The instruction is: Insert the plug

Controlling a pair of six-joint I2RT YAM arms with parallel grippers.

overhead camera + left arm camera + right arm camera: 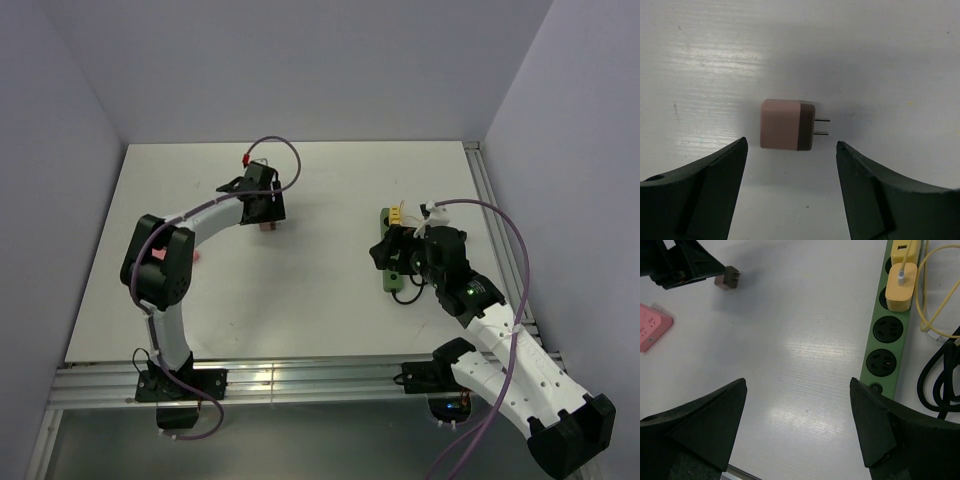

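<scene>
Plug [787,131]: small pink cube with a brown face and two metal prongs, lying flat on the white bench [320,310]. Sits left of centre in the top view, well apart from the green power strip [885,345] on the right. Prongs pointing rightward in the left wrist view.

Left gripper [791,147] low over the plug, fingers [715,185] spread apart, one on each side of the cube. Bare bench visible between each tip and the cube; no contact, nothing gripped.

Right gripper [797,385] close to the strip, fingers [705,420] likewise held wide over bare bench and holding nothing. Right-hand tip just beside the strip's near end.

On the strip: a yellow adapter [901,287] seated in one socket, a white connector in its top, two round sockets uncovered below it. Yellow cable [920,310] looping beside the strip, black cable [945,375] coiled on its outer side.

Pink object [652,327] lying on the bench at the left edge of the right wrist view, apart from the plug.
</scene>
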